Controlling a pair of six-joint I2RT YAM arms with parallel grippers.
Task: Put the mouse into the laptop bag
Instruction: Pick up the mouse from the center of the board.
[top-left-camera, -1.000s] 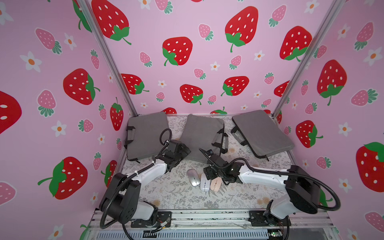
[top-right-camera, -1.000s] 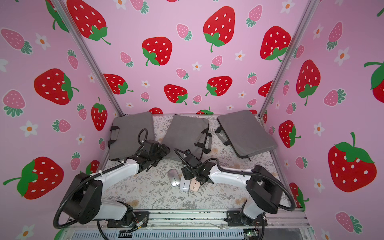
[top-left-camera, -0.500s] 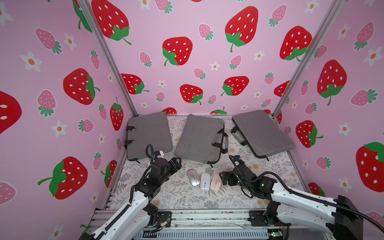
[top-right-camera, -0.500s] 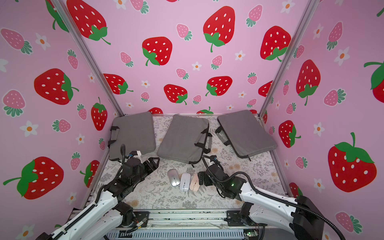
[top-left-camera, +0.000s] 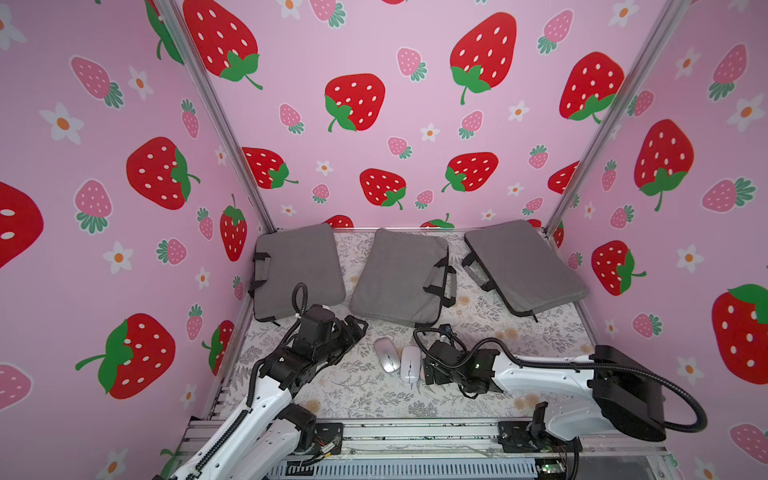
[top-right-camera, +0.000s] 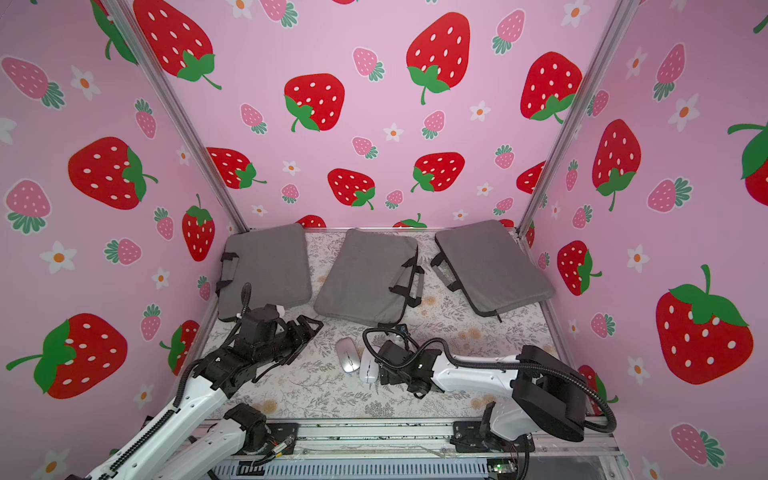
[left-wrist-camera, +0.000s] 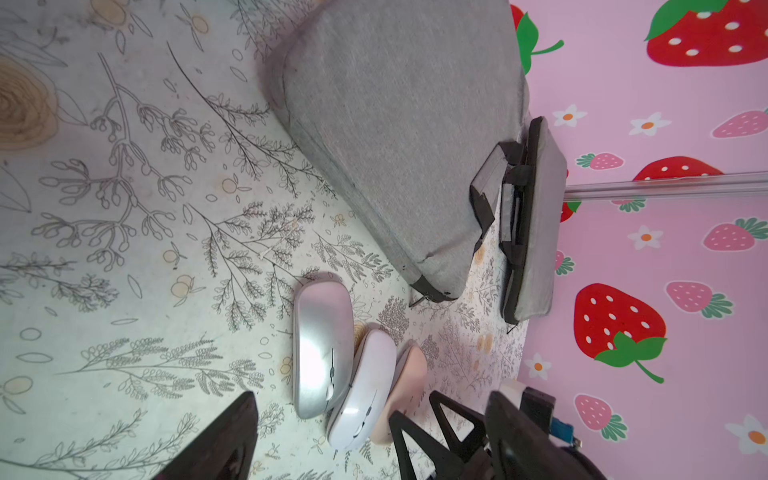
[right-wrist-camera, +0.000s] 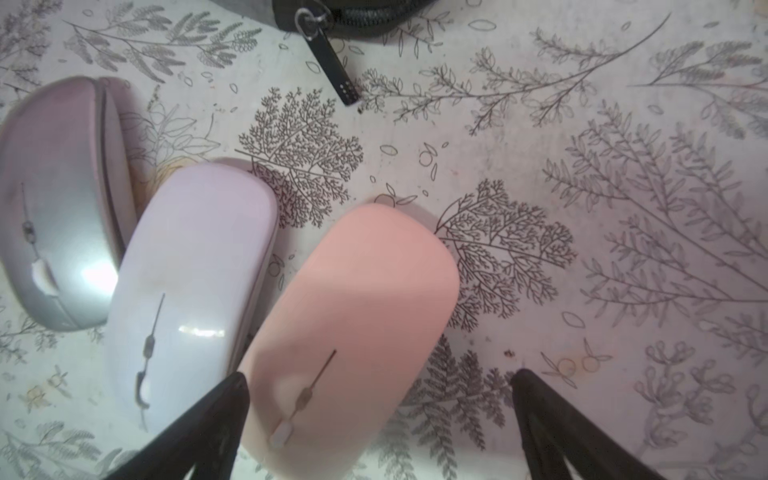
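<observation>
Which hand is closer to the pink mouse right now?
Right. The right hand has its open fingers on either side of the pink mouse; the left hand sits apart, beyond the white mouse and silver mouse.

From high at the front, both my top views look down over the whole table, nearly alike. Each wrist camera sits low and close; both share the white mouse with the top views.

White mouse crowds 1 side of pink mouse; the other is open.
</observation>
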